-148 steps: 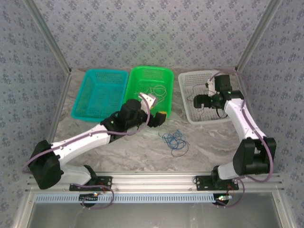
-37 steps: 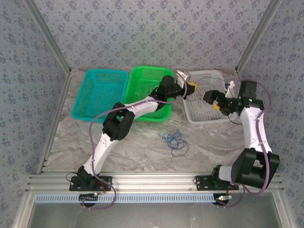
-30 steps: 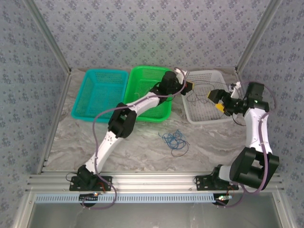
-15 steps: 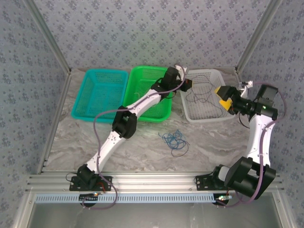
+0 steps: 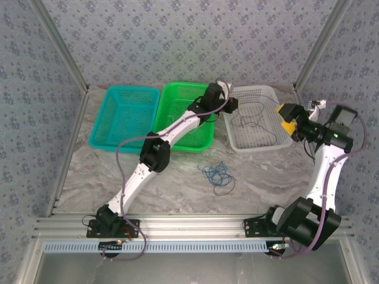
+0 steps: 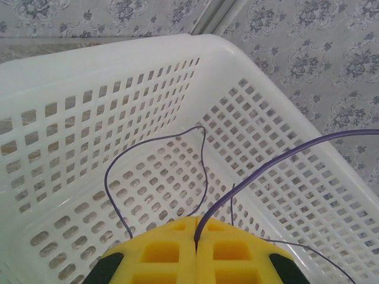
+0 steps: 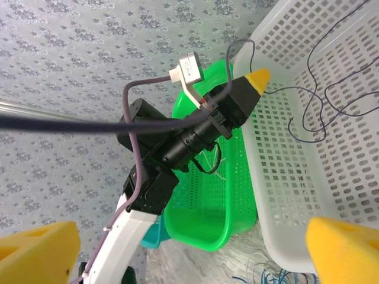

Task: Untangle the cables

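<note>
Between left gripper (image 5: 233, 105) and right gripper (image 5: 286, 116): basket (image 5: 260, 148) with cables (image 5: 249, 121) inside; loose tangle (image 5: 217, 173) on table (image 5: 177, 189), nearer than both.

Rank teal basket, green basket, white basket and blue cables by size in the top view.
Largest: teal basket, green basket, white basket look alike, so unranked.
Smallest by far: blue cables.

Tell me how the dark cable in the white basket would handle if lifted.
Probably floppy: the dark cable curls in loose loops from the shut left gripper across the white basket. Likely very light, being hair-thin against the mesh. It may snag, since its bends lie over the basket's holes.
</note>
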You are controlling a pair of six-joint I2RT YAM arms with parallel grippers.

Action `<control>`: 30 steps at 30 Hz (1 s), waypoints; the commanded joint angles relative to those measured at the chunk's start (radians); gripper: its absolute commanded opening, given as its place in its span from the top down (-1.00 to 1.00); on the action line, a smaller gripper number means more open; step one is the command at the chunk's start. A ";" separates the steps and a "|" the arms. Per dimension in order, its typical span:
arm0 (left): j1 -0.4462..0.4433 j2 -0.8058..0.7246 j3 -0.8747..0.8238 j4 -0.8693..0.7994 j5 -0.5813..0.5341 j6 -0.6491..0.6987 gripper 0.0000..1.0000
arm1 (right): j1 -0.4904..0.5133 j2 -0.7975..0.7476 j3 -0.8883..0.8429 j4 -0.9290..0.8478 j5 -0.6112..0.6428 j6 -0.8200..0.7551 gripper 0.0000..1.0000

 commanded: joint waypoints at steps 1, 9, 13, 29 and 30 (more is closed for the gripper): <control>0.018 0.048 0.034 -0.102 -0.027 0.007 1.00 | -0.003 -0.037 0.014 0.020 0.006 0.030 -1.00; 0.014 0.050 0.053 -0.167 -0.045 0.039 1.00 | -0.040 -0.108 0.007 0.166 0.081 0.158 -0.99; 0.007 0.047 0.082 -0.167 -0.035 0.046 0.94 | -0.028 -0.107 0.029 0.126 0.125 0.128 -0.98; -0.013 0.001 0.112 -0.233 -0.083 0.071 -0.99 | 0.056 -0.080 0.078 -0.014 0.236 0.009 -0.95; -0.017 -0.012 0.112 -0.241 -0.086 0.083 -0.99 | 0.060 -0.081 0.066 -0.011 0.243 0.006 -0.95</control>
